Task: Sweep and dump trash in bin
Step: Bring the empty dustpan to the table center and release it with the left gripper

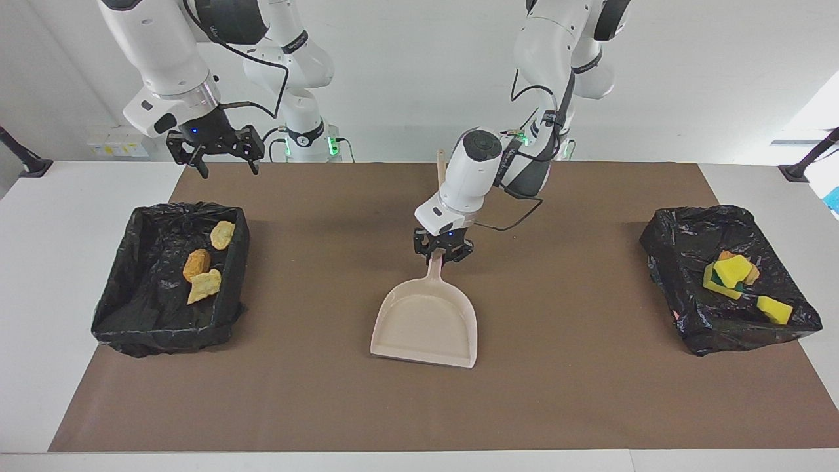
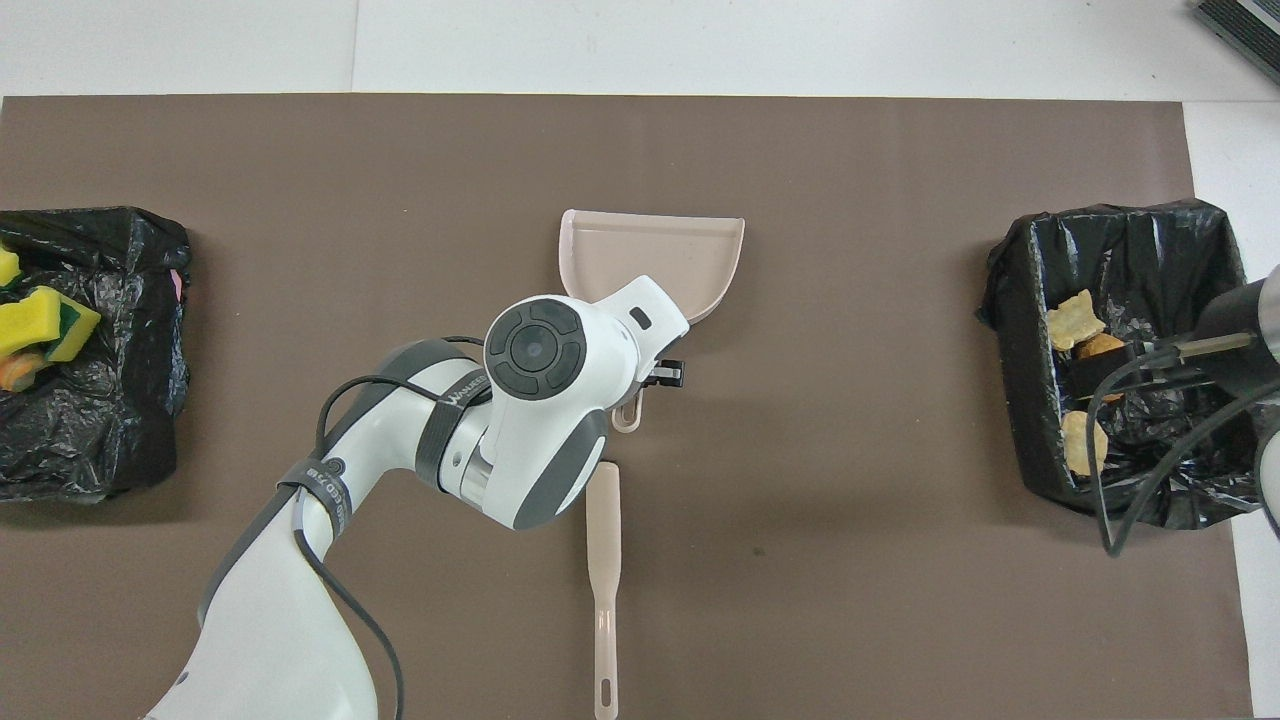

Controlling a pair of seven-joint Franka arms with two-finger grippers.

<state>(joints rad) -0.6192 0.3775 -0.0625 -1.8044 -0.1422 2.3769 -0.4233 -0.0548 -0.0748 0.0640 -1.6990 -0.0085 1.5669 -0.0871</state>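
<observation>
Trash lies in both black-lined bins (image 1: 167, 282) (image 1: 724, 282) at the mat's (image 1: 328, 406) ends. Left gripper (image 1: 442, 251) clamps the dustpan (image 1: 425, 326) handle mid-mat; right gripper (image 1: 224, 152) hangs spread apart over its corner; brush (image 2: 603, 560) nearby.

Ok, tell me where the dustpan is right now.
The dustpan sits mid-mat, its handle gripped by the left gripper, between the two black-lined bins and farther from the robots than the brush.

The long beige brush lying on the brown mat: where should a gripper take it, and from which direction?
Probably from straight above, on the slim handle of the long beige brush, jaws across its width. It lies flat on the mat, handle end nearest the robots, bristle end beside the left gripper.
</observation>
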